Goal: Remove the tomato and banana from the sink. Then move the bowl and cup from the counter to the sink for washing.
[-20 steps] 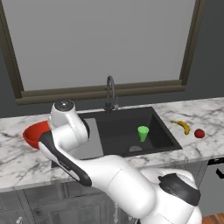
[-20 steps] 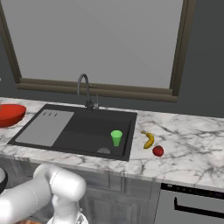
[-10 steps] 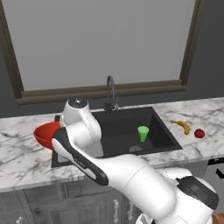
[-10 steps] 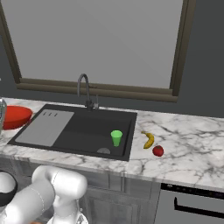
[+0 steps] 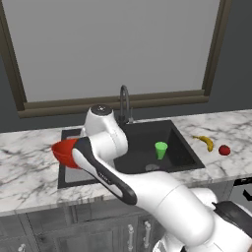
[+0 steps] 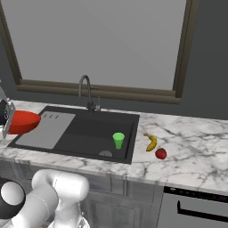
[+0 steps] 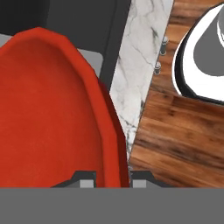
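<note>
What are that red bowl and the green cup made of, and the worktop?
Bowl: probably plastic or glazed ceramic; even red, smooth, with slight faceting at its rim. Cup: likely plastic, flat bright green. Counter: looks like polished marble, white with grey veins.

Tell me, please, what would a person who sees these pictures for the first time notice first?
The eye goes first to the red bowl, lifted by its rim in the gripper above the left end of the sink, over the grey drainboard. Next comes the green cup, which stands upright inside the black basin. Then the banana and the tomato, which lie close together on the counter to the right of the sink.
</note>
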Available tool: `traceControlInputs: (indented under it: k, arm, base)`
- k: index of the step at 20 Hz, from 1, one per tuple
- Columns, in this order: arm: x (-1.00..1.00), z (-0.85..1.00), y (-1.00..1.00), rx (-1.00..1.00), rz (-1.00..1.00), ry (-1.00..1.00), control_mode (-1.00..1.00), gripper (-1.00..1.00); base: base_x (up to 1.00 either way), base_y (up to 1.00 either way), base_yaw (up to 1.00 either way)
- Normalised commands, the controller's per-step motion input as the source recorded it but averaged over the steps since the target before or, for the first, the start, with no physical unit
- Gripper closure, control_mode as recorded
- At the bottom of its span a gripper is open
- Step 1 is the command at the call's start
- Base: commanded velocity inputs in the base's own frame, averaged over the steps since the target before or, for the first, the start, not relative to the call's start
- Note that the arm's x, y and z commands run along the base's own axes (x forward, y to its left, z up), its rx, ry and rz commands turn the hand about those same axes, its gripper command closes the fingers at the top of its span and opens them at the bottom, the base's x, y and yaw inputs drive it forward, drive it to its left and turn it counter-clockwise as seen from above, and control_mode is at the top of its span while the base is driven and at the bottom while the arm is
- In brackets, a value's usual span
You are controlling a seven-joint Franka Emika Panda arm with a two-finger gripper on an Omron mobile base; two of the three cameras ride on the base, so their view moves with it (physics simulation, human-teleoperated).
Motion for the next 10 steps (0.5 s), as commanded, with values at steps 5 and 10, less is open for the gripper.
traceControlInputs:
  k: [5, 10]
  arm:
    - [-0.04, 0.1, -0.34, 0.0, -0.06, 0.05, -1.0, 1.0]
    - [-0.04, 0.11, -0.35, 0.0, -0.06, 0.02, -1.0, 1.0]
  base:
    - [0.0, 0.0, 0.0]
    - [0.0, 0.0, 0.0]
